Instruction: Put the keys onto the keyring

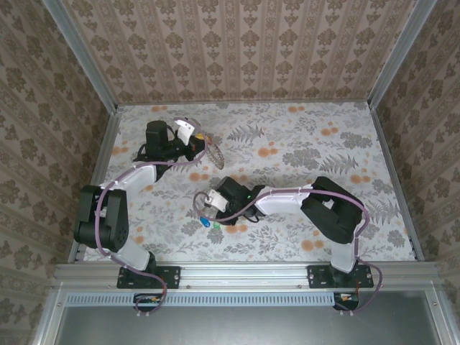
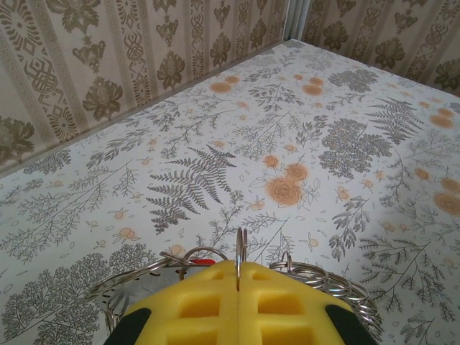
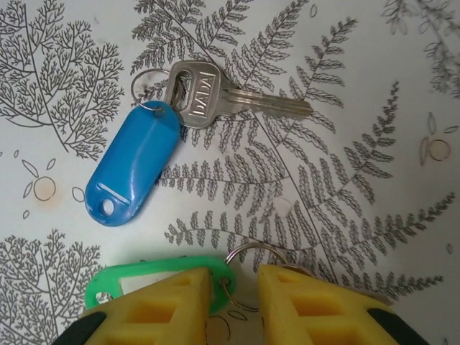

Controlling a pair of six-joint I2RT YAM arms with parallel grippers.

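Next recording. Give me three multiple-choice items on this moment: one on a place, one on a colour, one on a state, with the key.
1. Where does the blue tag with its silver key lie?
A. flat on the table, just ahead of the right gripper
B. hanging from the back wall
C. on top of an arm

2. What colour is the plastic tag partly under a finger of the right gripper?
A. red
B. green
C. white

3. How does the left gripper stand?
A. wide open over bare table
B. shut on the keyring
C. shut on a pen

Key:
1 A: the right wrist view shows both lying on the leaf-patterned table beyond the yellow fingers.
2 B: the green tag pokes out beside that finger.
3 B: in the left wrist view the jaws meet, with the thin metal ring pinched edge-on between them.
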